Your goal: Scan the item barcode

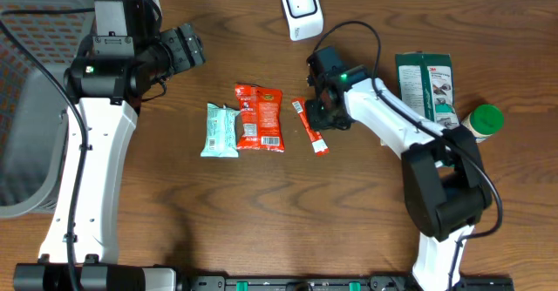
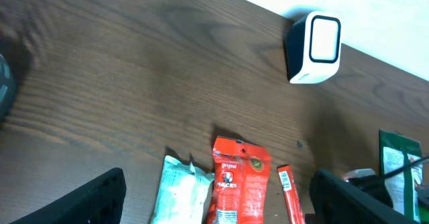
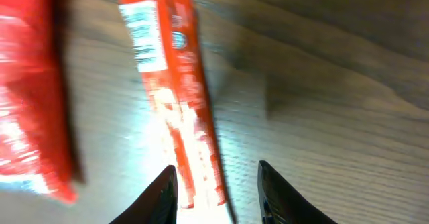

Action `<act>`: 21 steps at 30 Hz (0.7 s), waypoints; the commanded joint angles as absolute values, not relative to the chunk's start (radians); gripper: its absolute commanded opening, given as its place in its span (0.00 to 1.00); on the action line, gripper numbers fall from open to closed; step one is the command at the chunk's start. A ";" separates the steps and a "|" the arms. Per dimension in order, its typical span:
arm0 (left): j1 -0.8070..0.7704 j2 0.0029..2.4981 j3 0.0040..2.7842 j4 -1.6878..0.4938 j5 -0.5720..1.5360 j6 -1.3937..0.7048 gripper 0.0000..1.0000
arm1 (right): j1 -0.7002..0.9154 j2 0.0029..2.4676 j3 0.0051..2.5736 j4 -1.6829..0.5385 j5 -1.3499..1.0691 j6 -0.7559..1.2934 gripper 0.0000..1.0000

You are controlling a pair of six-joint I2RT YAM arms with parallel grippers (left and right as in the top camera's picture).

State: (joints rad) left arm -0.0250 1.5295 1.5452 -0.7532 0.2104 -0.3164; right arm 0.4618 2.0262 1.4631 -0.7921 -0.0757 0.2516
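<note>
Overhead, we see the red stick packet (image 1: 309, 127) flat on the table (image 1: 261, 204), just right of the red pouch (image 1: 259, 117) and well apart from the scanner (image 1: 301, 10). We mark the right gripper (image 3: 214, 184) low over one end of the stick, fingers apart and not pinching it. The left gripper (image 2: 221, 197) is spread wide, holding nothing, off to the left.

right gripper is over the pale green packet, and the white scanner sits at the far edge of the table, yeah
Not quite: the right gripper is over the thin red stick packet, not the pale green packet, as the right wrist view shows. The white scanner does sit at the far edge of the table.
</note>
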 commanded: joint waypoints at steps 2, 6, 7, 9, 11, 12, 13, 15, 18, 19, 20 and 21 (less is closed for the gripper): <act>-0.022 1.522 1.549 -0.755 0.208 -0.309 0.88 | 0.460 2.011 1.460 -0.792 -0.110 0.230 0.32; -0.022 1.522 1.549 -0.755 0.208 -0.309 0.88 | 0.461 2.015 1.449 -0.795 -0.105 0.230 0.29; -0.022 1.522 1.549 -0.755 0.208 -0.309 0.88 | 0.461 2.015 1.443 -0.792 -0.103 0.230 0.28; -0.022 1.522 1.549 -0.756 0.208 -0.309 0.88 | 0.469 2.015 1.416 -0.772 -0.103 0.230 0.28; -0.022 1.522 1.549 -0.755 0.208 -0.309 0.88 | 0.478 2.015 1.390 -0.748 -0.103 0.230 0.28; -0.022 1.522 1.549 -0.755 0.208 -0.309 0.88 | 0.482 2.015 1.375 -0.735 -0.103 0.229 0.27; -0.022 1.522 1.549 -0.755 0.208 -0.309 0.88 | 0.485 2.015 1.364 -0.725 -0.103 0.219 0.27; -0.022 1.522 1.549 -0.755 0.208 -0.309 0.88 | 0.491 2.015 1.347 -0.713 -0.103 0.183 0.26; -0.022 1.522 1.549 -0.755 0.208 -0.309 0.88 | 0.492 2.015 1.344 -0.717 -0.102 0.177 0.26; -0.022 1.522 1.549 -0.755 0.208 -0.309 0.88 | 0.490 2.015 1.344 -0.717 -0.101 0.174 0.25; -0.022 1.522 1.549 -0.756 0.208 -0.309 0.88 | 0.490 2.015 1.344 -0.718 -0.098 0.164 0.23; -0.022 1.522 1.549 -0.755 0.208 -0.309 0.88 | 0.489 2.015 1.344 -0.718 -0.091 0.158 0.22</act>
